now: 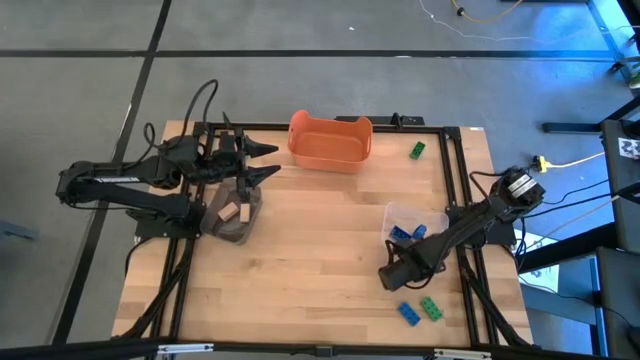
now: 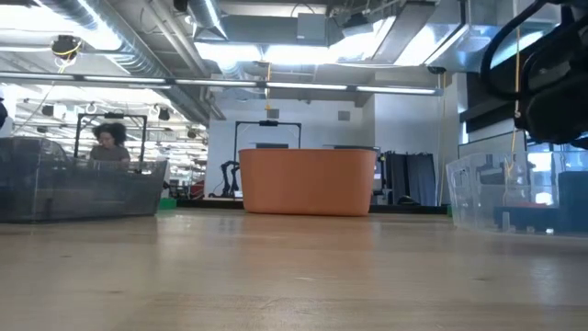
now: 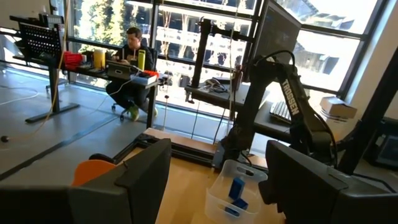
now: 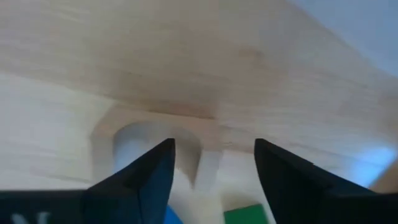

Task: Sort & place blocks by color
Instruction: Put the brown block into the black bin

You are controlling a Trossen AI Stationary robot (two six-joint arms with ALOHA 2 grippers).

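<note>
Your block count: two green, three blue, three tan.

On the desk (image 1: 320,250), green blocks (image 1: 417,150) lie apart, blue blocks (image 1: 409,312) split between clear bin (image 1: 400,215) and desk, tan blocks (image 1: 228,212) split between the dark container (image 1: 240,232) and desk. Your right tool (image 1: 388,276) gapes low over wood; left tool (image 1: 268,162) hangs open.

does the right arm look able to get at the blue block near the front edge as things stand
Probably yes. The right gripper hangs low just beside the blue block, which lies on bare table next to a green block. Nothing stands between them; the neighbouring green one could get nudged.
</note>
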